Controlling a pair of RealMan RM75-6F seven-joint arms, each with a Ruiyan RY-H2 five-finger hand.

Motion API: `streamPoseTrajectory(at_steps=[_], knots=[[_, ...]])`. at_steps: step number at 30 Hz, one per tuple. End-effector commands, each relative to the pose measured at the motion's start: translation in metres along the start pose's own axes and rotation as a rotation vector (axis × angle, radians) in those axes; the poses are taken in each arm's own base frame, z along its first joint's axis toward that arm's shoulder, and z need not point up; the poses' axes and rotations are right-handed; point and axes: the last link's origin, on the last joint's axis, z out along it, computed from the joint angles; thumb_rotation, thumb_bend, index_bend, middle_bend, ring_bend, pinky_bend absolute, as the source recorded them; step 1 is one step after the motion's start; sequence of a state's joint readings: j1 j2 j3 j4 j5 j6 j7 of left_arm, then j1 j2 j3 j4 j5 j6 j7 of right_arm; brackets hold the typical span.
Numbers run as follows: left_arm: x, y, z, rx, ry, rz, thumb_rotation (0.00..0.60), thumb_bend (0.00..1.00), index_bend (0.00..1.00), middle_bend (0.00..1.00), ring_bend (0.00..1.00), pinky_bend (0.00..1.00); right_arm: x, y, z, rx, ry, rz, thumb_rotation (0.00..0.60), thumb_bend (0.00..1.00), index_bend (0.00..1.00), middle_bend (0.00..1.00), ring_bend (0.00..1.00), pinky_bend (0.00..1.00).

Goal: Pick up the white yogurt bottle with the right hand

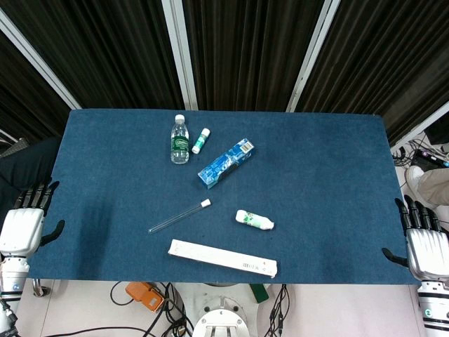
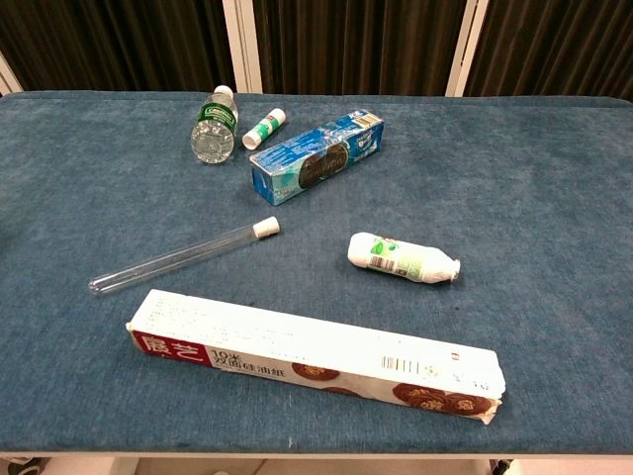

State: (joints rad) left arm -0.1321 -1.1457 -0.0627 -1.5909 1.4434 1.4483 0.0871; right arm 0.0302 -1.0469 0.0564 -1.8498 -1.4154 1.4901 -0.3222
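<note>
The white yogurt bottle (image 1: 254, 220) (image 2: 401, 257) lies on its side on the blue table, a little right of centre near the front, its neck pointing right. My right hand (image 1: 425, 247) hangs beside the table's right front corner, fingers apart and holding nothing, far to the right of the bottle. My left hand (image 1: 24, 225) rests off the table's left front edge, also open and holding nothing. Neither hand shows in the chest view.
A long white carton (image 1: 222, 258) (image 2: 316, 354) lies just in front of the bottle. A glass test tube (image 1: 179, 215) (image 2: 183, 256), a blue box (image 1: 225, 163) (image 2: 316, 155), a water bottle (image 1: 180, 140) (image 2: 213, 124) and a small green-white tube (image 1: 201, 140) (image 2: 264, 128) lie further back and left.
</note>
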Motion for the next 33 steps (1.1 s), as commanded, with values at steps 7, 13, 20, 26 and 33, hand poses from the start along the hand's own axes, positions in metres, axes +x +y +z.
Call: streamPoseTrajectory(at_steps=[7,13,20,26,33], knots=[[0.001,0.0,0.0,0.003,0.0,0.0,0.6,0.31,0.05,0.0,0.0,0.13,-0.002,-0.001,0.002,-0.001,-0.013,0.003,0.6,0.17,0.11,0.07,0.12,0.14],[-0.001,0.0,0.0,0.007,-0.005,-0.001,0.6,0.31,0.05,0.0,0.0,0.13,-0.001,-0.003,0.002,0.008,0.013,0.027,0.6,0.17,0.16,0.1,0.15,0.15],[0.001,-0.002,0.0,0.025,-0.002,-0.019,0.6,0.31,0.05,0.0,0.0,0.13,-0.009,-0.02,0.01,0.095,0.019,0.075,0.6,0.17,0.28,0.21,0.26,0.29],[0.001,-0.002,-0.001,0.03,-0.014,-0.022,0.6,0.31,0.05,0.0,0.0,0.13,-0.027,-0.068,0.043,0.189,-0.113,0.072,0.6,0.17,0.32,0.24,0.31,0.34],[0.0,-0.001,-0.001,0.023,-0.021,-0.016,0.6,0.31,0.05,0.0,0.0,0.13,-0.041,-0.145,0.083,0.33,-0.247,0.105,0.6,0.17,0.37,0.27,0.37,0.4]])
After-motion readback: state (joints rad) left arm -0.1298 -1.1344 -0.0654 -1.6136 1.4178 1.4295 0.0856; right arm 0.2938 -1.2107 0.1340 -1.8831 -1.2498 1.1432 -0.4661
